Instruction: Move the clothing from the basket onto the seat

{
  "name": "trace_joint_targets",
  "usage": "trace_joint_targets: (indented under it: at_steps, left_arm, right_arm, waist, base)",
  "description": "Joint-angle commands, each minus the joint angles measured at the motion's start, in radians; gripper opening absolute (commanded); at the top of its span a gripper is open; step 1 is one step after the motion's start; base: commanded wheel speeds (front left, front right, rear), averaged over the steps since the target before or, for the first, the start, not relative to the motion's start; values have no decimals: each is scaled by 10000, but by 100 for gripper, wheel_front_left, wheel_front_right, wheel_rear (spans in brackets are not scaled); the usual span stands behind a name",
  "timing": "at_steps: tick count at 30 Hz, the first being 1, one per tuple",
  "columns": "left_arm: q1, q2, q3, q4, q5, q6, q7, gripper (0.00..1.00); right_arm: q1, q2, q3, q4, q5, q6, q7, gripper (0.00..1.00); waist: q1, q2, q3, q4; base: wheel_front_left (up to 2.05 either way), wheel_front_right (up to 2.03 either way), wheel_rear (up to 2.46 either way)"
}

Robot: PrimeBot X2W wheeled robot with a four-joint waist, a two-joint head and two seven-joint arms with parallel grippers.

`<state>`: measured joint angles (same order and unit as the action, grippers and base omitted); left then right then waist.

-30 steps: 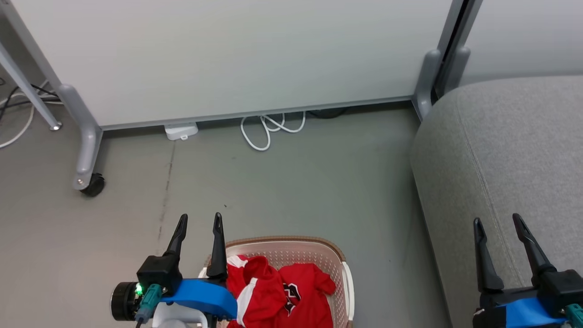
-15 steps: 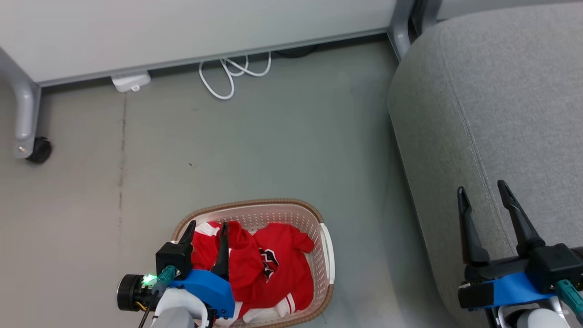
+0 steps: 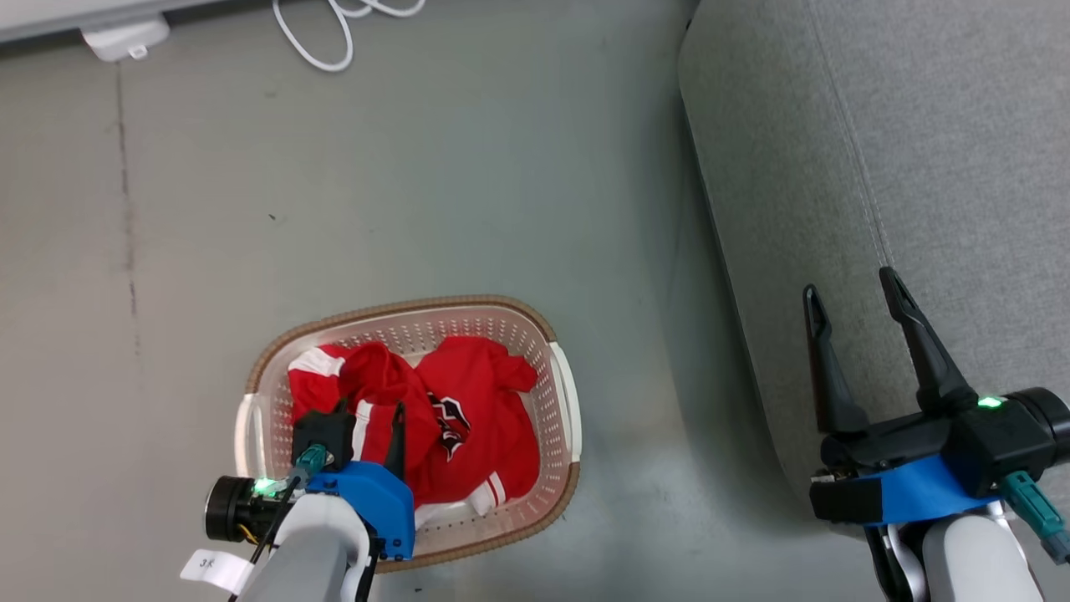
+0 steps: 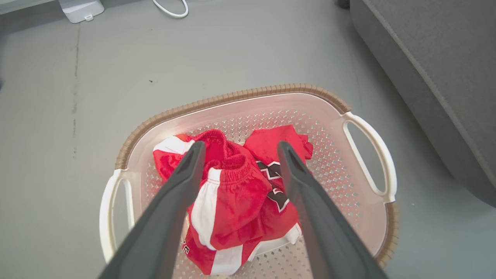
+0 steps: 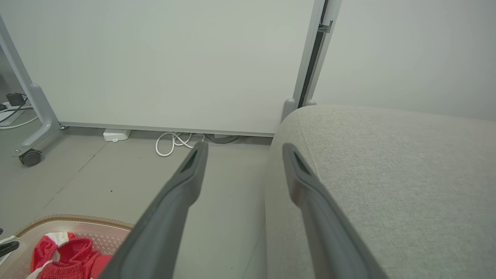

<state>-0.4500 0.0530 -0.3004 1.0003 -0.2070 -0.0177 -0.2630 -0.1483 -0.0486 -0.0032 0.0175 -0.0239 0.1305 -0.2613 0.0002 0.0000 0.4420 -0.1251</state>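
Since a second ago the left gripper (image 4: 240, 146) has come from the far-left rim of the basket (image 3: 401, 305) to above the clothing (image 3: 476, 393), and the head camera has tipped down. Its jaws are spread and hold nothing, straddling a red fold with a white panel, though I cannot tell whether the tips touch the fabric. All the clothing lies heaped in the basket, which stands on the floor (image 3: 418, 167) near the seat (image 3: 919, 125), while the right gripper (image 3: 848, 280) hangs over the seat's edge with jaws spread and empty.
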Motion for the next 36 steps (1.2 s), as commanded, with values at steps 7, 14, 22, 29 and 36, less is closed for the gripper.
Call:
trace_joint_targets:
  at_steps: [7, 14, 22, 29, 36]
  left_arm:
    - [-515, 244, 76, 568, 107, 224, -28, 100]
    - [-672, 502, 89, 663, 255, 494, -28, 100]
    - [-1154, 650, 195, 813, 200, 749, -28, 100]
    - [-1524, 827, 239, 837, 183, 830, -28, 100]
    - [-1937, 945, 152, 1111, 291, 897, -28, 100]
  right_arm:
    - [-464, -30, 280, -179, 201, 5, -56, 100]
    - [-604, -32, 285, -321, 339, 5, -57, 100]
    - [-758, -32, 262, -468, 573, 5, -58, 100]
    - [-870, -32, 453, -522, 816, 5, -56, 100]
    - [-1011, -30, 552, -586, 984, 5, -58, 100]
  waist:
    - [-2, 0, 1014, -486]
    - [-2, 0, 1676, -713]
    - [-2, 0, 2454, -755]
    - [-2, 0, 3018, -838]
    - [-2, 0, 3469, -971]
  base:
    - [0, 0, 0]
    - [0, 0, 0]
    - [0, 0, 0]
    - [0, 0, 0]
    - [0, 0, 0]
